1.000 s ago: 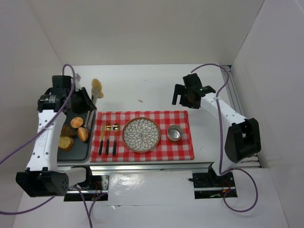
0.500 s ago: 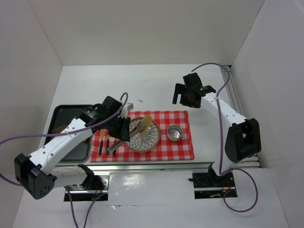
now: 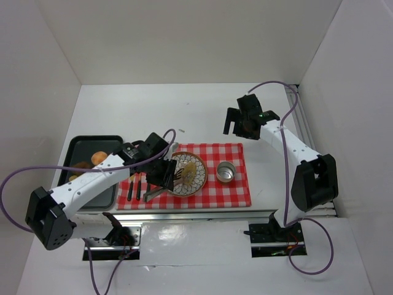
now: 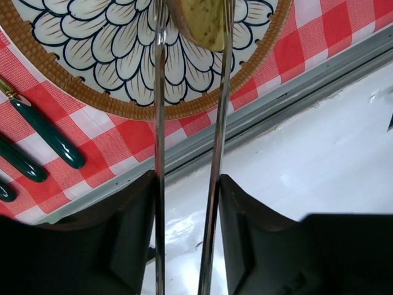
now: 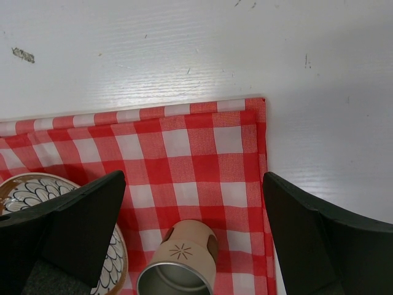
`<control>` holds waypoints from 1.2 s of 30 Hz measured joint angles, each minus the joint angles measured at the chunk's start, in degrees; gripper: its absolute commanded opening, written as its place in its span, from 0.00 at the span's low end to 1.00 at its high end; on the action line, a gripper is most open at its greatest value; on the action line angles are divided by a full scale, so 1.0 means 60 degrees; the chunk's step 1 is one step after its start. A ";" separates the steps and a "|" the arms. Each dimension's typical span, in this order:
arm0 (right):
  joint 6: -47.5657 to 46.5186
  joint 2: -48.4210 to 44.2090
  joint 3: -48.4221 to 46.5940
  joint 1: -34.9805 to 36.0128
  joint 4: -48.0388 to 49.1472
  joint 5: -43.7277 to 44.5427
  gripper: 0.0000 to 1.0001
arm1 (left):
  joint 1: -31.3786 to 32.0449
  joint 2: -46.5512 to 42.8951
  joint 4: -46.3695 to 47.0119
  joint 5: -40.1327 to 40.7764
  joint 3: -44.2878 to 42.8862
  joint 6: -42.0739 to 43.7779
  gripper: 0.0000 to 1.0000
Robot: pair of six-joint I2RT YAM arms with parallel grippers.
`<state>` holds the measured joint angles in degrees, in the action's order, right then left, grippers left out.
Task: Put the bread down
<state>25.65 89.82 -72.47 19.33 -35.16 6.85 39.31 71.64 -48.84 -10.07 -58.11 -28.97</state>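
My left gripper (image 4: 187,184) is clamped on a pair of metal tongs (image 4: 158,123). Their tips pinch the bread (image 4: 206,21), a small pale golden slice, over the patterned plate (image 4: 104,37) at the middle of the red checked cloth (image 4: 116,147). I cannot tell whether the slice touches the plate. I judge it light, soft and easily crumbled, so the tongs should press only gently on its edges, and it should fall free once they spread. Green-handled cutlery (image 4: 46,132) lies just left of the plate, and a small cup (image 5: 178,264) stands apart on its right, leaving open room above the plate. My right gripper (image 5: 193,203) hangs with its fingers spread above the cloth's far right corner, holding nothing.
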 measured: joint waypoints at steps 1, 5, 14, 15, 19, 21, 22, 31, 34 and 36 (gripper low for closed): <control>0.0000 -0.0004 0.0000 0.0000 0.0000 0.0000 1.00 | 0.0004 0.0033 0.0000 0.0004 0.0000 0.0011 0.60; 0.0000 -0.0004 0.0000 0.0000 0.0000 0.0004 1.00 | 0.0004 0.0244 -0.0080 0.0098 -0.0135 0.0055 0.68; 0.0000 -0.0004 0.0000 0.0000 -0.0004 0.0004 1.00 | -0.0637 0.0419 -0.1293 0.0674 -0.2925 0.0557 0.62; 0.0000 -0.0004 0.0000 0.0000 -0.0007 0.0004 1.00 | -0.0903 0.0419 -0.1402 0.0750 -0.3224 0.0608 0.61; 0.0000 -0.0004 0.0000 0.0000 -0.0004 0.0004 1.00 | -0.2310 0.0619 -0.1723 0.1727 -0.4299 0.0488 0.59; 0.0004 -0.0004 0.0000 0.0000 -0.0004 0.0000 1.00 | -0.2991 0.0834 -0.1461 0.2135 -0.4597 0.0295 0.59; 0.0004 -0.0004 0.0000 0.0000 0.0000 0.0000 1.00 | -0.3333 0.0991 -0.1231 0.2302 -0.4688 0.0211 0.59; 0.0007 -0.0058 0.0000 0.0000 -0.0036 -0.0127 1.00 | -0.4900 0.4175 0.1526 0.3366 -0.5421 -0.0652 0.62; 0.0047 -0.0120 0.0000 0.0000 -0.0076 -0.0157 1.00 | -0.5020 0.5424 0.2295 0.3574 -0.5836 -0.0794 0.64; 0.0069 -0.0215 0.0000 0.0000 -0.0080 -0.0164 1.00 | -0.5027 0.6131 0.2747 0.3668 -0.5989 -0.0925 0.66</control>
<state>26.06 88.53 -72.47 19.33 -35.64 5.87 9.15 108.42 -32.36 11.94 -94.04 -34.52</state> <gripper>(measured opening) 0.999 0.651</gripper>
